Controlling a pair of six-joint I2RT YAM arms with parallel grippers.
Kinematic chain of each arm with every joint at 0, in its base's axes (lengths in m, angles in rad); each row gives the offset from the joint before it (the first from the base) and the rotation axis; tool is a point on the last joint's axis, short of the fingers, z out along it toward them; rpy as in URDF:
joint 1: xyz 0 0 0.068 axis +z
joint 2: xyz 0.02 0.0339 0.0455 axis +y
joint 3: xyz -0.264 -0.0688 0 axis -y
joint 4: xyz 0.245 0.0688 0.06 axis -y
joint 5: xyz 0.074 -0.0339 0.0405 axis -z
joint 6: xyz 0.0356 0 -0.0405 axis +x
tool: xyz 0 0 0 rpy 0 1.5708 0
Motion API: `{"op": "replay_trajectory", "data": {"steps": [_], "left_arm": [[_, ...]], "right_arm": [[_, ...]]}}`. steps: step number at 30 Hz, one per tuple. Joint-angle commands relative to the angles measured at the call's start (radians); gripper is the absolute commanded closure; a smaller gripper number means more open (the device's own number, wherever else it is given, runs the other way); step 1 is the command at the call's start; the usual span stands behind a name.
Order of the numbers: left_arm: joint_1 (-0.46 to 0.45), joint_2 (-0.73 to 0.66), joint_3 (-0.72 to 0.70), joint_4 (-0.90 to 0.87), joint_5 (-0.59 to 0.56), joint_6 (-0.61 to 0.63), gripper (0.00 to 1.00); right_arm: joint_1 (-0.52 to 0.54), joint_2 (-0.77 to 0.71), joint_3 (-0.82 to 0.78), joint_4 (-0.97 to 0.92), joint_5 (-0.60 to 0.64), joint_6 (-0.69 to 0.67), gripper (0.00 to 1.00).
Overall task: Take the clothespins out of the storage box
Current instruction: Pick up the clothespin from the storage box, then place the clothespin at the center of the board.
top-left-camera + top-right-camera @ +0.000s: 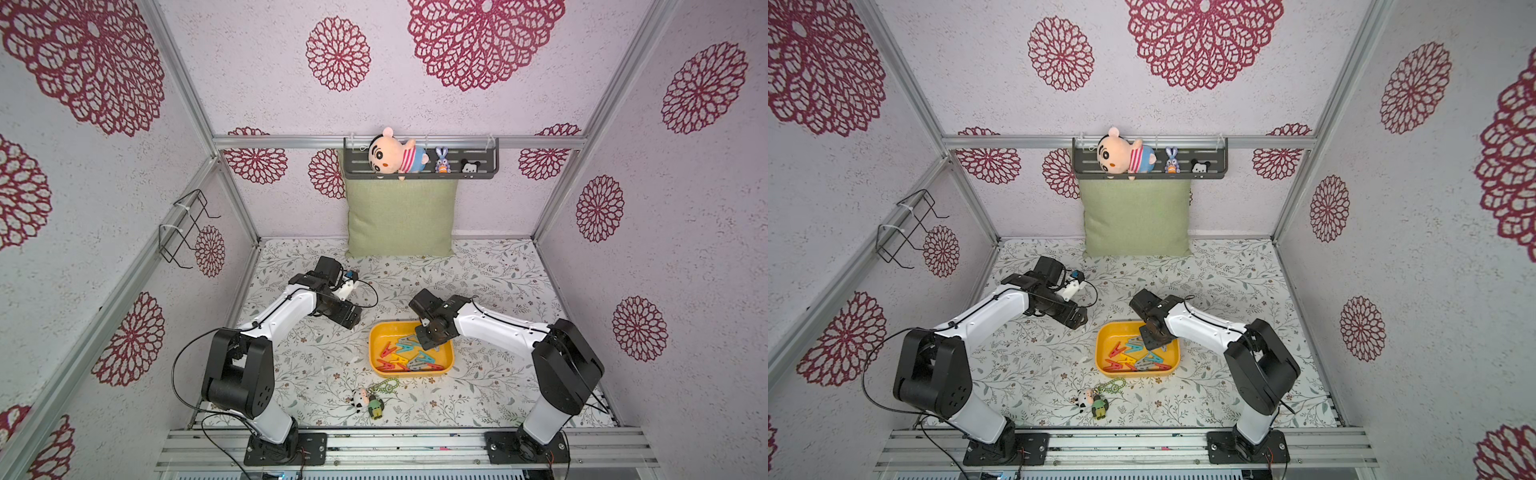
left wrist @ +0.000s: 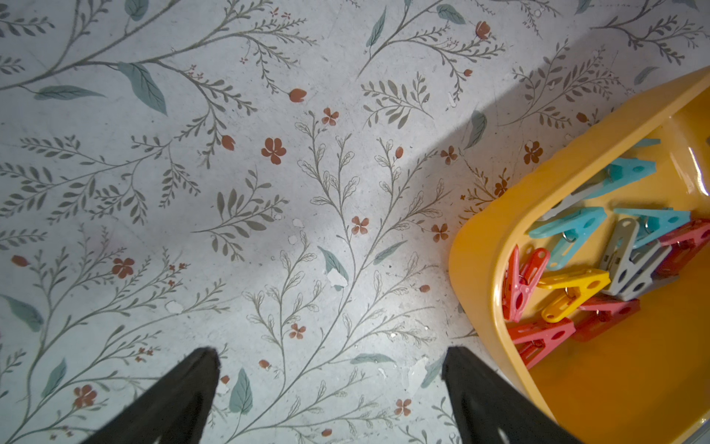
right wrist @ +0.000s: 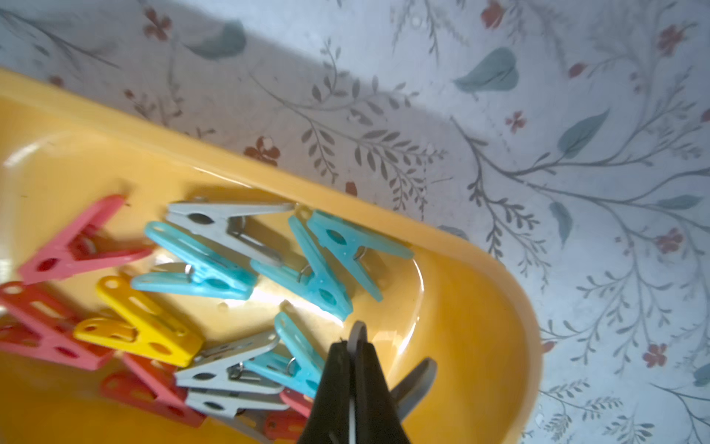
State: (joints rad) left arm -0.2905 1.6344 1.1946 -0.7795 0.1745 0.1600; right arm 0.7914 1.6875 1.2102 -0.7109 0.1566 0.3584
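Currently mid-pick: right pincer (image 3: pixel 353 342) pinching a grey clothespin (image 3: pixel 418 376), low inside the storage box (image 3: pixel 480 307) near a corner. Other clothespins (image 3: pixel 215 269) are heaped just beside that pincer. Next, likely: lift straight out and carry to the tabletop (image 3: pixel 576 153). Left pincer (image 2: pixel 332 353) spread and empty, box just beside it.

Grey clothespin (image 3: pixel 417 378) — mostly hidden behind right pincer (image 3: pixel 354 345).

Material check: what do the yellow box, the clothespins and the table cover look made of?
Box: moulded plastic, glossy, judging by bright glare on its floor.
Clothespins: plastic too, duller, with moulded holes; thin wire springs look metal.
Table cover: probably printed film or paper, matte; small chips show white.
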Motion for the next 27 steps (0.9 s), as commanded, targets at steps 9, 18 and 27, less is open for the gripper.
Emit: {"op": "replay_trajectory", "data": {"steps": [9, 18, 27], "left_arm": [[-0.012, 0.001, 0.002, 0.008, 0.010, -0.004, 0.01], [-0.016, 0.002, 0.002, 0.006, 0.005, -0.005, 0.01], [-0.018, -0.005, -0.003, 0.006, 0.002, -0.007, 0.01]], "right_arm": [[-0.090, -0.100, 0.150, -0.123, 0.028, -0.023, 1.00], [-0.450, 0.037, 0.298, -0.069, -0.071, -0.196, 1.00], [-0.629, 0.486, 0.711, -0.109, -0.237, -0.331, 1.00]]}}
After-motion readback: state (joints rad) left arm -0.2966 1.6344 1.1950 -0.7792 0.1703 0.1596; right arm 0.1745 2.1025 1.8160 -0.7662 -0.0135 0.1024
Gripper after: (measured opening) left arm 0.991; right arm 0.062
